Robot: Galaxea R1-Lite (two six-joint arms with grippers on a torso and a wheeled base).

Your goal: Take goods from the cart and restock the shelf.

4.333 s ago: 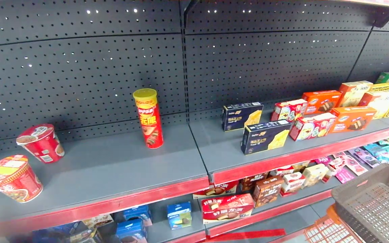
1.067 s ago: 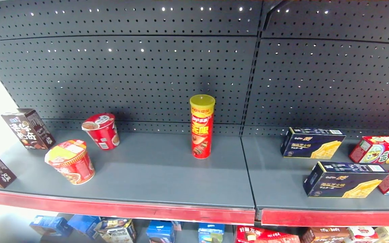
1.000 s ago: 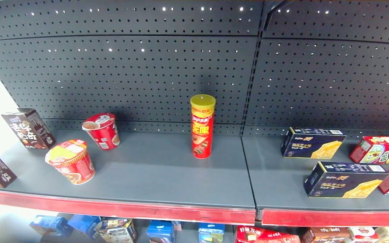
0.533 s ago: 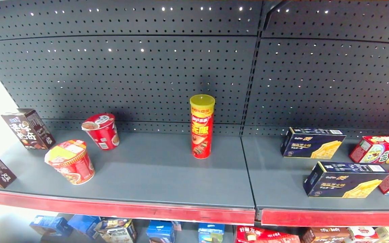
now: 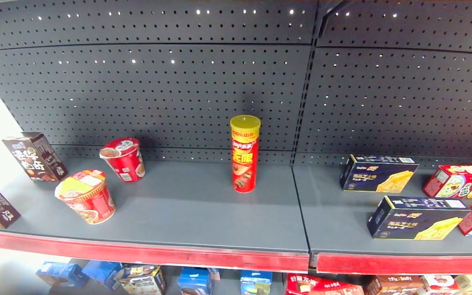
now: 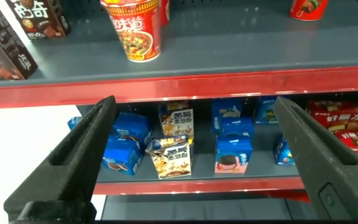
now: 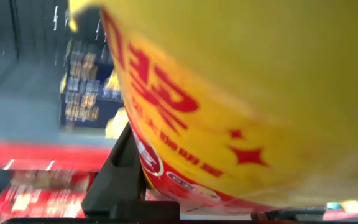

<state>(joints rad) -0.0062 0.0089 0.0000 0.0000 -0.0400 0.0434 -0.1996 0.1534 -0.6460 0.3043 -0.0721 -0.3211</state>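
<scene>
- Head view: the upper shelf (image 5: pixel 203 229) has a grey deck and a red front edge. A red chip can (image 5: pixel 244 153) with a yellow lid on stands upright near the back panel.
- To its left are two sealed cup noodles (image 5: pixel 85 202), one behind the other. Two dark brown boxes (image 5: pixel 35 156) stand at the left end.
- To the right lie two navy boxes (image 5: pixel 418 217), with red boxes (image 5: pixel 459 180) beyond them.
- Left wrist view: the left gripper (image 6: pixel 191 162) hangs with its jaws wide apart and nothing between them, in front of the shelf's red edge. The lower shelf (image 6: pixel 191 185) behind it holds blue cookie boxes (image 6: pixel 232 152) standing in a row.
- Right wrist view: the right gripper (image 7: pixel 191 208) is clamped on a yellow and red package (image 7: pixel 241 99) with a curved wall, held off the shelf. One dark finger (image 7: pixel 118 180) lies against its side.
</scene>
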